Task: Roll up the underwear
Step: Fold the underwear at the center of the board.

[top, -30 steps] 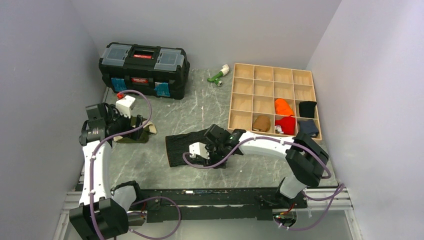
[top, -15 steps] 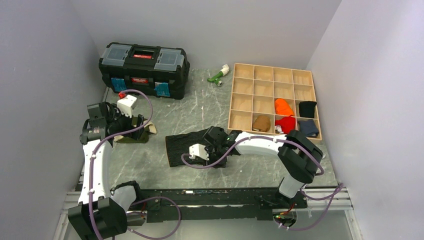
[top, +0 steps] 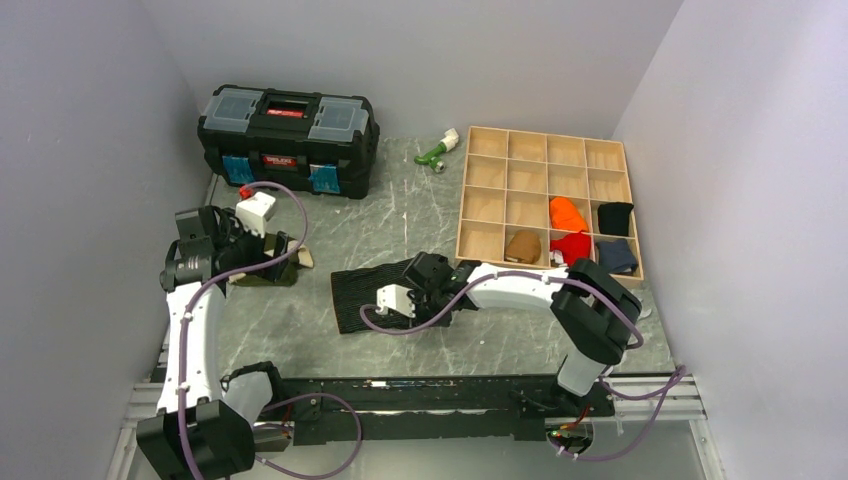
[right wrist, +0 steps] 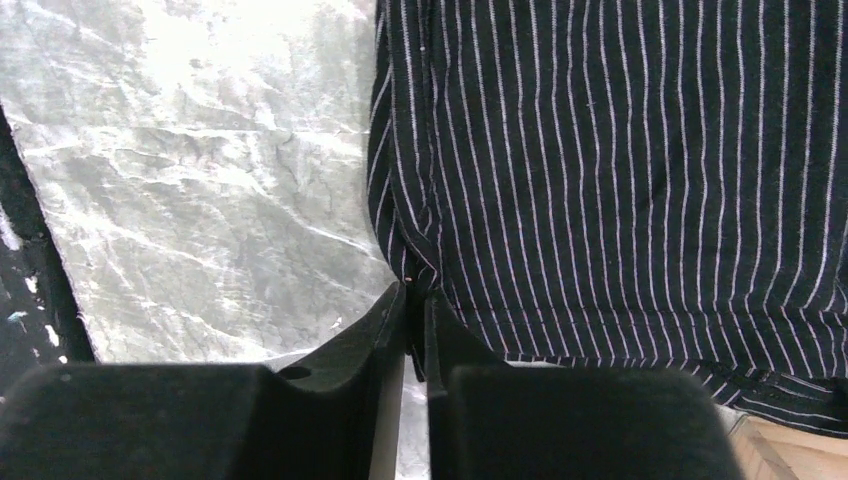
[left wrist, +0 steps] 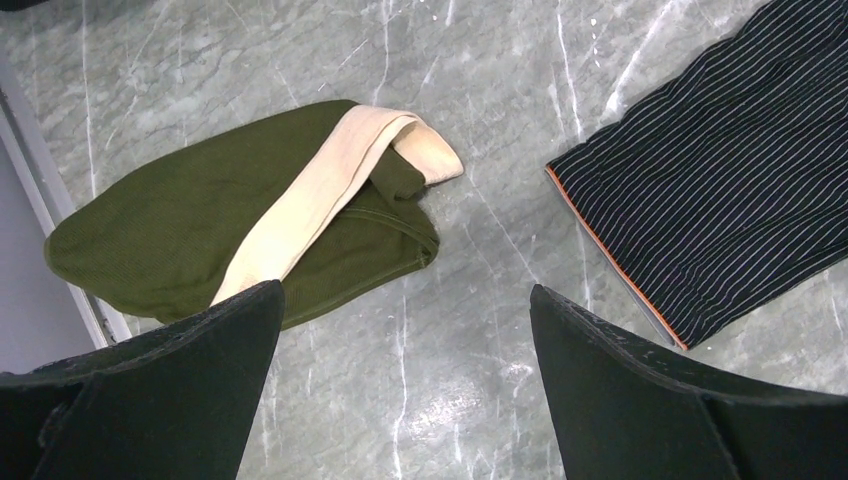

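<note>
Right gripper is down on the cloth now, jaws drawn in to a sliver with a puckered bit of hem nipped between the tips. That's the underwear, black with fine pale stripes, lying flat and running away ahead of the fingers and off to their right. Bare table sits ahead to their left.

Here's my worry: that's a very thin bite, right on the edge. If the arm starts turning the hem over, the knit could slide straight out of the tips. It may also have caught only the top layer, and then the roll would come out loose and lopsided. The stone looks slick, too, so the whole garment could drag along instead of curling on itself.

Nothing is holding the other side down. The left gripper hangs wide open and empty above the table. The olive green garment is ahead to its left, and the underwear's orange-trimmed edge is ahead to its right, neither one touched.

Compared with a second ago, the right jaws have come in a good deal. The right arm has also tucked its elbow in a little toward the cloth. The underwear itself looks unmoved, and so does the left arm, near enough.
</note>
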Action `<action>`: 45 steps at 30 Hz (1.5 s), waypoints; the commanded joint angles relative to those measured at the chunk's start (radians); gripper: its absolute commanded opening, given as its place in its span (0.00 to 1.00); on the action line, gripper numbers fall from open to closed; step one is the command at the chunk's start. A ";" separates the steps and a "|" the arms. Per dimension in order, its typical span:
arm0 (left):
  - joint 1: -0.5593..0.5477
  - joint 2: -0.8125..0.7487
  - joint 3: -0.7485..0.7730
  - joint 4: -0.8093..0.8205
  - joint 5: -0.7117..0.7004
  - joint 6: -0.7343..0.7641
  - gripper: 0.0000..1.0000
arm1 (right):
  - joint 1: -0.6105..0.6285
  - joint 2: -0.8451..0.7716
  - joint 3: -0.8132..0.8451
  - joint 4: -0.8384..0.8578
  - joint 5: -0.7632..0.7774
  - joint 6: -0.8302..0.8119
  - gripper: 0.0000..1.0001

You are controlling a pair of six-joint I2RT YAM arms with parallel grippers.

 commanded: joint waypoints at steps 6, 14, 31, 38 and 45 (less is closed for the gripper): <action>-0.004 -0.104 -0.090 -0.043 0.102 0.167 0.99 | -0.001 0.033 0.059 -0.094 -0.049 0.009 0.00; -0.086 -0.283 -0.240 -0.102 0.207 0.344 0.99 | -0.086 0.064 0.219 -0.274 -0.265 -0.018 0.00; -0.675 -0.231 -0.340 -0.006 -0.098 0.330 0.84 | -0.269 0.266 0.462 -0.505 -0.513 -0.065 0.00; -0.895 -0.115 -0.383 0.110 -0.251 0.298 0.79 | -0.310 0.330 0.521 -0.555 -0.579 -0.067 0.00; -1.043 -0.083 -0.419 0.173 -0.395 0.286 0.74 | -0.319 0.351 0.538 -0.568 -0.587 -0.070 0.00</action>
